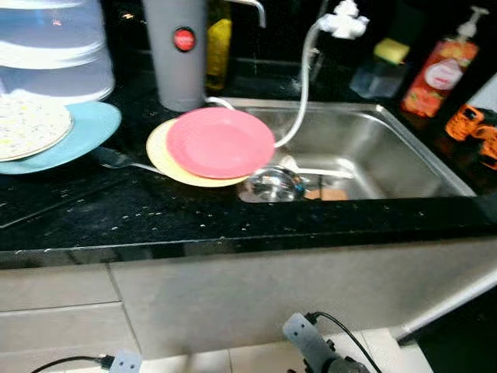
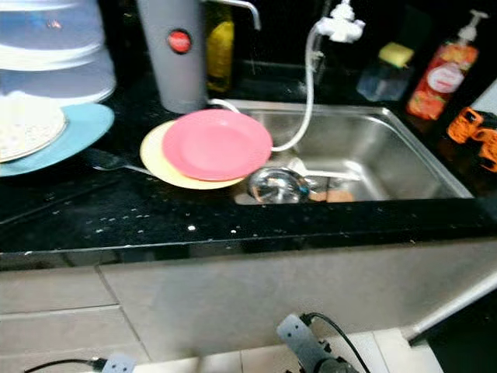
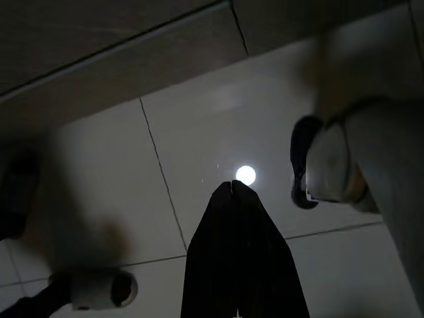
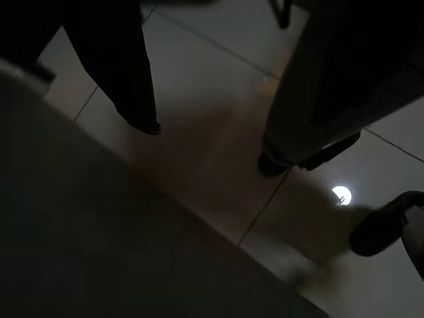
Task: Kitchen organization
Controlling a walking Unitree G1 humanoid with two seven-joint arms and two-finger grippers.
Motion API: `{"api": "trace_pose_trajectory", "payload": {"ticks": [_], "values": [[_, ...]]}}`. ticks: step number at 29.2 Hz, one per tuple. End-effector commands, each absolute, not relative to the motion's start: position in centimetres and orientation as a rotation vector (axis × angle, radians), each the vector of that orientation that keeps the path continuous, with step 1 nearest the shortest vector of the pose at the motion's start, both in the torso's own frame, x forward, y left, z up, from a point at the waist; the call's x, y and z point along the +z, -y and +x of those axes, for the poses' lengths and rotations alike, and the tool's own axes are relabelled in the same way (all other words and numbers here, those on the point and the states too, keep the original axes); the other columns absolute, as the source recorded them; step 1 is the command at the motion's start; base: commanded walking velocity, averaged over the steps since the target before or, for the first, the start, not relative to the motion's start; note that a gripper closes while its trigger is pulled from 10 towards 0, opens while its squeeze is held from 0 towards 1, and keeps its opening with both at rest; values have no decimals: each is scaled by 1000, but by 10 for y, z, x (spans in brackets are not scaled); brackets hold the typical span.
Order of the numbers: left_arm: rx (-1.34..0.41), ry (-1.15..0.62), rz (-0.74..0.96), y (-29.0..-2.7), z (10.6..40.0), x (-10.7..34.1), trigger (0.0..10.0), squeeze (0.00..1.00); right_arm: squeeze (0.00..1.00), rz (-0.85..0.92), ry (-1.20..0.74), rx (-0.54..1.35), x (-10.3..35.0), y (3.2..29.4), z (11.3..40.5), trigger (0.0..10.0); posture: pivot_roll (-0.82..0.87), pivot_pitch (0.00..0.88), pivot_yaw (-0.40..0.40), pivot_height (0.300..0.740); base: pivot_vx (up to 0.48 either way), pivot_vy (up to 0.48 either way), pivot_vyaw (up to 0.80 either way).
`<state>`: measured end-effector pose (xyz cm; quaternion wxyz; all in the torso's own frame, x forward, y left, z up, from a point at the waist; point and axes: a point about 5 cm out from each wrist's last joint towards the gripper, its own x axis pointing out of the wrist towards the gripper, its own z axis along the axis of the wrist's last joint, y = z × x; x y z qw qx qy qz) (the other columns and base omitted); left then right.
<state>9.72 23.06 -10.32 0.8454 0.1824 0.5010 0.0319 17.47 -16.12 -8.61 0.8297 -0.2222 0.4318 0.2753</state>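
Observation:
A pink plate (image 1: 220, 142) lies on a yellow plate (image 1: 167, 159) on the black counter (image 1: 155, 214), overlapping the left rim of the steel sink (image 1: 404, 155). A fork (image 1: 116, 161) pokes out from under the yellow plate. Further left, a speckled white plate (image 1: 27, 124) rests on a blue plate (image 1: 85, 132). A shiny metal lid or bowl (image 1: 273, 183) and a utensil lie in the sink. My left gripper (image 3: 232, 184) hangs shut over the tiled floor, holding nothing. Both arms hang low, below the counter front.
A grey cylinder (image 1: 180, 50) with a red button, a clear plastic cover (image 1: 50, 47), a hose tap (image 1: 342, 22), a soap bottle (image 1: 443, 74) and an orange thing (image 1: 470, 124) stand around the sink. My own base's legs (image 4: 311, 99) and wheels are on the floor nearby.

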Motion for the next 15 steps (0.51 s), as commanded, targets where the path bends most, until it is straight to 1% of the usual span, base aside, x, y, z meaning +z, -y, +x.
{"api": "trace_pose_trajectory", "payload": {"ticks": [1,15], "values": [[50,-1057,368,-222,96,-105,10000,0,0,-480,-910,583,-85,164,177,10000,179,0,-151,740,0,0,800],[44,-1042,374,-222,99,-104,10000,0,0,-474,-913,574,-85,164,176,10000,175,0,-143,740,0,0,800]]}}
